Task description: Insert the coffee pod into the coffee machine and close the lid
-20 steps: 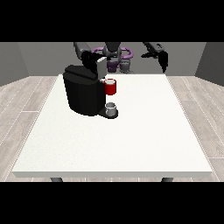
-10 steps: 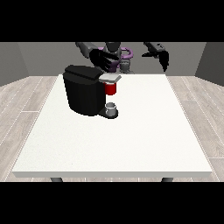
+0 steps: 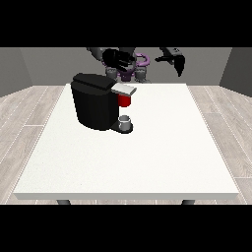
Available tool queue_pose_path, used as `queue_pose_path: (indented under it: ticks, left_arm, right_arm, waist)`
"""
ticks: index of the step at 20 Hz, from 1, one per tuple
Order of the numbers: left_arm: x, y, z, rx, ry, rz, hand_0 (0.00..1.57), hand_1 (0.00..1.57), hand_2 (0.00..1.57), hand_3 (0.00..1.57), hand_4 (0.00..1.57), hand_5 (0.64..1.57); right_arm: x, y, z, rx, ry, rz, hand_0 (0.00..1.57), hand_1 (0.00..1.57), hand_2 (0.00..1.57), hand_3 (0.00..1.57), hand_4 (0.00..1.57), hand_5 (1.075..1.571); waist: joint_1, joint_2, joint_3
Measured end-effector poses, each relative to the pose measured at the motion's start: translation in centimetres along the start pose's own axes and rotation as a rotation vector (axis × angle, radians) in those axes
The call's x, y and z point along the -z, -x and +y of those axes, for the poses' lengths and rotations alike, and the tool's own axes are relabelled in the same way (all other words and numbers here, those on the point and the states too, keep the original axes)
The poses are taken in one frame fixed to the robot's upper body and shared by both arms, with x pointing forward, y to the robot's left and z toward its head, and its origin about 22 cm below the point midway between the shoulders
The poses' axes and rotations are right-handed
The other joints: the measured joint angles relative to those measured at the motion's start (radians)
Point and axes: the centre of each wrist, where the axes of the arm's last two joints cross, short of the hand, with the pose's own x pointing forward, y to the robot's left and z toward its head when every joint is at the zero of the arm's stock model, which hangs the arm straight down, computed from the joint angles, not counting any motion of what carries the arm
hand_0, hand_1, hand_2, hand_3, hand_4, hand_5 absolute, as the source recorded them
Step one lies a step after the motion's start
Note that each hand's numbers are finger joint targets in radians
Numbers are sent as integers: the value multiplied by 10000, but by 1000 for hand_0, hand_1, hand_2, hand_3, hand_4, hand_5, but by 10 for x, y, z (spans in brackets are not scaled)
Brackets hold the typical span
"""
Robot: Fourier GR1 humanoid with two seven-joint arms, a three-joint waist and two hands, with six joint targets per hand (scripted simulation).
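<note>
While the coffee machine (image 3: 96,101) stands on the far left part of the white worktop (image 3: 147,162), both hands hang above the far edge, clear of it. The hand at the view's left (image 3: 118,59) hovers just behind and above the machine's top; it is a dark mass, and I cannot tell whether its fingers are spread or curled, or whether it holds anything. The hand at the view's right (image 3: 174,60) is raised well apart from the machine, with fingers that seem to point downward; its state is also unclear.

A grey lid (image 3: 124,89) juts from the machine's top toward the right, lying roughly level. Under it shows a red thing at the machine (image 3: 125,100), and below that a small grey thing (image 3: 126,120) sits on the machine's base; I cannot say that this is the pod.

Risks, as I judge them: if the lid is already down with no pod inside, the task would end wrongly. A hand coming down from behind could also knock the machine and shift it on the smooth worktop, or push the lid askew.

Pale wood planks cover the floor (image 3: 29,113) around the worktop, and plain grey walls (image 3: 29,69) close the room behind the robot.
</note>
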Motion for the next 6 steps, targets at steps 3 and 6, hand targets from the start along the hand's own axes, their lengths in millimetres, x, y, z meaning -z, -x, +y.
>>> queue_pose_path:
  ticks: [3,6]
  left_arm:
    - [-8,14,-3,-80,-165,257,0,0,0,0,192,1571]
    - [-17,24,4,-116,-525,691,0,0,0,0,192,1571]
  right_arm:
    - [-14,9,19,672,-319,-157,0,0,0,0,286,1571]
    - [-42,30,32,1549,-264,127,0,0,0,0,157,1571]
  waist:
    - [-272,-370,0]
    - [-668,-854,-1]
